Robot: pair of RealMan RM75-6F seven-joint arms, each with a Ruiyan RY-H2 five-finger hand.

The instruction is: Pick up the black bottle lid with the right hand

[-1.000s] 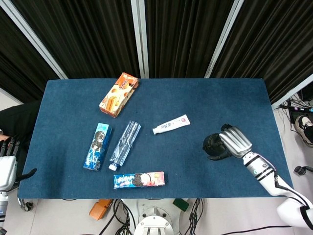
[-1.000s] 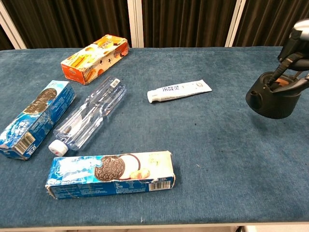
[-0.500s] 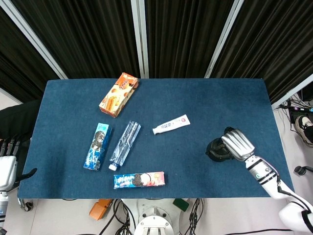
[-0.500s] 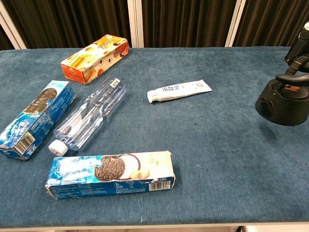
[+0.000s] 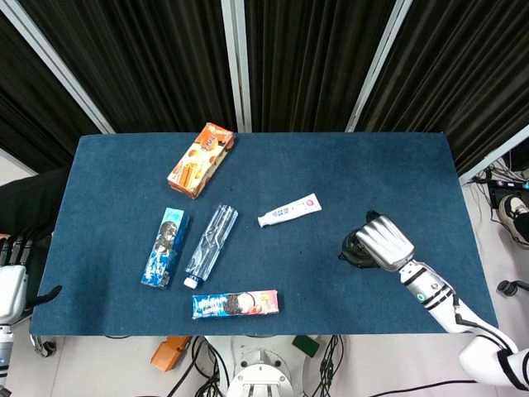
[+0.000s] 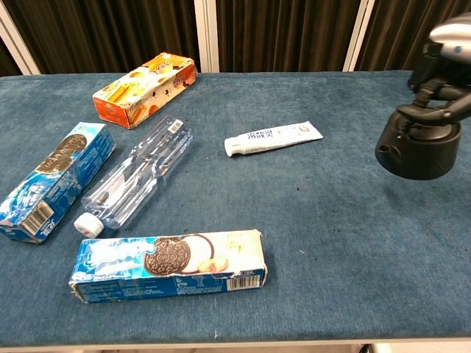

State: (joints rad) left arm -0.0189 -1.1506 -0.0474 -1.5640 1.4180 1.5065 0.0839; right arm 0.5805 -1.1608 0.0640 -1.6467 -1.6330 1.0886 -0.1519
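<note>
The black bottle lid (image 5: 353, 249) (image 6: 416, 153) is over the right side of the blue table, hollow side up. My right hand (image 5: 384, 242) (image 6: 445, 44) is over it and grips it, with fingers hooked over its rim and into the hollow. The lid is lifted off the cloth. My left hand (image 5: 10, 277) hangs off the table's left edge in the head view, fingers apart and holding nothing.
A toothpaste tube (image 5: 289, 210) (image 6: 274, 137) lies left of the lid. Further left are a clear bottle (image 5: 210, 245) (image 6: 136, 176), a blue biscuit box (image 5: 164, 246), an orange box (image 5: 201, 159) and an Oreo box (image 5: 235, 303) (image 6: 169, 265) by the front edge.
The right hand and the lid drifted right and toward me half a second ago, then came back left together. The left hand stayed put.
</note>
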